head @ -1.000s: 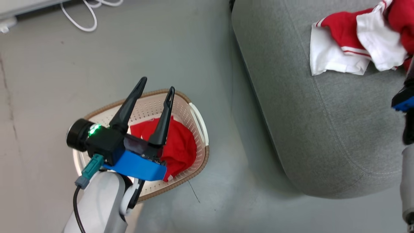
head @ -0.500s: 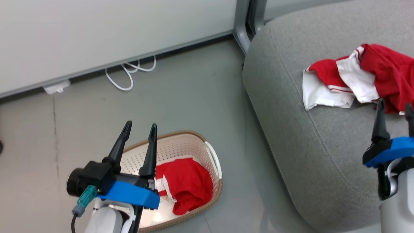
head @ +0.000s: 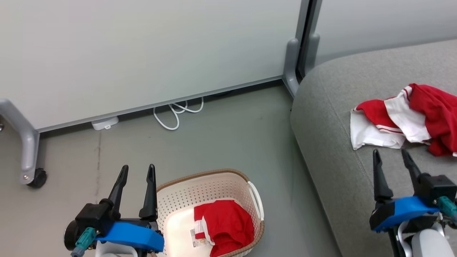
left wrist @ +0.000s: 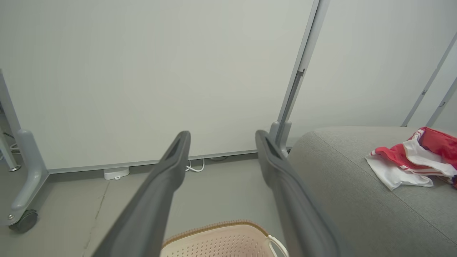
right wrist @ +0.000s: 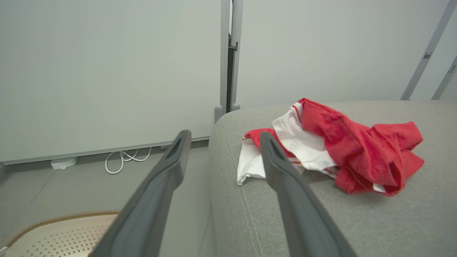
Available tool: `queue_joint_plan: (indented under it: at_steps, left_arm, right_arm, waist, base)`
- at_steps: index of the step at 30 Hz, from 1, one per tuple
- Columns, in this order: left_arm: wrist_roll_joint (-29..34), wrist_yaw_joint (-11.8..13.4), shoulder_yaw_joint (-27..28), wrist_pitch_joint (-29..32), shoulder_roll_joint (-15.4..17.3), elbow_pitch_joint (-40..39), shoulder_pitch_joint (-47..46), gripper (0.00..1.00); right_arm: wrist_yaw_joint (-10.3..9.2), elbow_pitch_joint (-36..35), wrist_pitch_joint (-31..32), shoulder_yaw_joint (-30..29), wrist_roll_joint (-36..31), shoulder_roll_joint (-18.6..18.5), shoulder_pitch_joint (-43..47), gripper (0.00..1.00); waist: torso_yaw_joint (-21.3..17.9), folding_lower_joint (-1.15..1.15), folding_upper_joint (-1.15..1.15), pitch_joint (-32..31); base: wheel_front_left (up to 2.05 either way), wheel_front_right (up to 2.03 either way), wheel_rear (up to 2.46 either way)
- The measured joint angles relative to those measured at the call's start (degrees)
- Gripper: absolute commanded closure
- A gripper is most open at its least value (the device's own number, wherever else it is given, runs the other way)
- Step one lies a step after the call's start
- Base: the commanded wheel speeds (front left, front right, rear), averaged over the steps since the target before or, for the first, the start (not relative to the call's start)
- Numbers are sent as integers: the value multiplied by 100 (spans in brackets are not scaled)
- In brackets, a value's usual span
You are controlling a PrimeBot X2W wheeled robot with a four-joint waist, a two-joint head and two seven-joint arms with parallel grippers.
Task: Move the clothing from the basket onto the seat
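Note:
A red garment with white striped trim (head: 225,226) lies crumpled in the cream perforated basket (head: 214,185) on the floor. A second red-and-white garment (head: 407,117) (right wrist: 339,150) (left wrist: 410,160) lies spread on the grey seat (head: 339,142) (right wrist: 357,221). My left gripper (head: 137,171) stands open and empty just left of the basket, above the floor. My right gripper (head: 391,155) is open and empty over the seat, just short of the garment lying there. The basket's rim (left wrist: 221,228) peeks in below the left fingers.
A white partition wall on grey legs, one with a castor (head: 35,178), stands behind. A white cable (head: 175,114) and adapter (head: 104,123) lie at its foot. Grey floor lies between basket and seat.
The head camera has tilted up, so the wall has come into view and everything sits lower. Both grippers have drawn back toward the bottom corners; the left one has left the basket. Both stay open.

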Motion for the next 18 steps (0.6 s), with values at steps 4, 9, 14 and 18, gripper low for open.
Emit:
queue_joint_plan:
  at_steps: [4, 9, 14, 18]
  left_arm:
    - [3, 0, 31, 0, 11, 158, 36, 0]
    - [-4, 0, 32, 0, 60, 327, 63, 0]
    - [-45, 0, 37, 0, 105, 477, 62, 0]
    - [-58, 0, 46, 0, 138, 547, 62, 0]
  right_arm:
    - [0, -326, 102, 207, 87, 15, 369, 0]
    - [0, -610, 185, 431, 305, 25, 667, 0]
    - [0, -744, 194, 571, 438, 30, 798, 0]
    - [0, -783, 198, 615, 454, 30, 831, 0]
  waist:
    - [177, 0, 0, -127]
    - [409, 0, 0, -241]
    - [612, 1, 0, -306]
    - [732, 1, 0, -335]
  base:
    - [0, 0, 0]
    - [0, 0, 0]
    - [0, 0, 0]
    - [0, 0, 0]
